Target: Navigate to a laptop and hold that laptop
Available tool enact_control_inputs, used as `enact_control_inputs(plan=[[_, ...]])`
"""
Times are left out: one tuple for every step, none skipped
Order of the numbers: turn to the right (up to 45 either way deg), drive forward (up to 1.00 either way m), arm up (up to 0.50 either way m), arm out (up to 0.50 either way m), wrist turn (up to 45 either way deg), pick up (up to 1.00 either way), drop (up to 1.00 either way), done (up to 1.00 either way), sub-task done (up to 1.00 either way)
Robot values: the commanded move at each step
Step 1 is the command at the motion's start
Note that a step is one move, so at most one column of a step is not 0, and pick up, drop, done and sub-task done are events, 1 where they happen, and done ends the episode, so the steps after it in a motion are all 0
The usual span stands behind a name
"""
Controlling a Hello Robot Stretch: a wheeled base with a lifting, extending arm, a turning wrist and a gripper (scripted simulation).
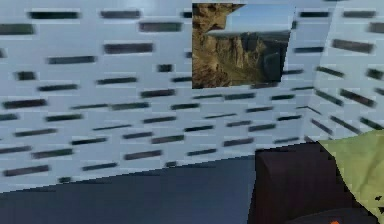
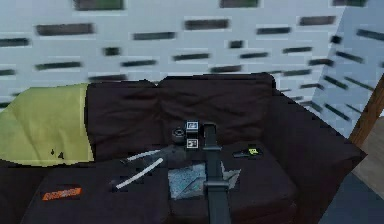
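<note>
Likely living room: dark sofa (image 2: 250,108), brick wall (image 1: 100,100), landscape picture (image 1: 240,45).

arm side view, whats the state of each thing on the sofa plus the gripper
sofa, dark, backed against the brick wall
blanket, yellow, draped over the sofa's left end
grey flat thing, lying flat on the seat beside the arm
red thing, lying flat on the left seat
small dark thing, lying on the right seat
gripper, above the seat, cannot tell whether it holds anything
</note>
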Motion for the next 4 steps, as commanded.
enact_control_inputs(plan=[[0.0, 0.00, 0.00, 0.00, 45.0, 0.00, 0.00, 0.00, 0.00], [0.0, 0.00, 0.00, 0.00, 24.0, 0.00, 0.00, 0.00, 0.00], [0.0, 0.00, -0.30, 0.00, 0.0, 0.00, 0.00, 0.00, 0.00], [0.0, 0.00, 0.00, 0.00, 0.0, 1.00, 0.00, 0.00, 0.00]])
